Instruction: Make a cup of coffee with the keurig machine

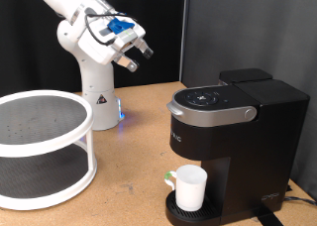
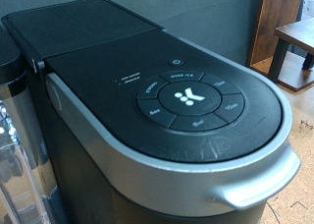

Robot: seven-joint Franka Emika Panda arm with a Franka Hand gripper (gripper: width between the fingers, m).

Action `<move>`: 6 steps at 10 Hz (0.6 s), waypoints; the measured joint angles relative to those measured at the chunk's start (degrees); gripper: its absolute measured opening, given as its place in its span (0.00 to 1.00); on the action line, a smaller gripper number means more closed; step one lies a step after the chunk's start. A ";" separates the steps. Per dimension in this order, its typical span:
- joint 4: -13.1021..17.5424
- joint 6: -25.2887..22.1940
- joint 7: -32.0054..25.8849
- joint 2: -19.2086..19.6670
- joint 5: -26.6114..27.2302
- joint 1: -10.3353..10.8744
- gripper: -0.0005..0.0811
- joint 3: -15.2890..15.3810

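Observation:
The black keurig machine (image 1: 233, 132) stands at the exterior view's right with its silver-grey lid closed. The white cup (image 1: 189, 186) sits on its round drip tray, under the spout. My gripper (image 1: 136, 55) hangs in the air at the upper left of the machine, well above the table and apart from it, its fingers spread and holding nothing. The wrist view shows the machine's top (image 2: 167, 96) close up, with the round button panel (image 2: 191, 96) and the lid handle (image 2: 250, 180); the fingers do not show there.
A white two-tier round rack (image 1: 40, 147) stands at the exterior view's left. The white robot base (image 1: 97, 87) is behind it. In the wrist view a wooden stool (image 2: 294, 47) stands beyond the machine.

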 joint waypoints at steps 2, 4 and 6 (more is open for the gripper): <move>1.71 -0.25 0.03 0.26 0.43 1.19 0.99 0.03; 5.09 -7.48 3.51 1.90 -5.64 1.13 0.99 1.51; 10.62 -17.20 9.84 6.15 -14.25 0.73 0.99 4.28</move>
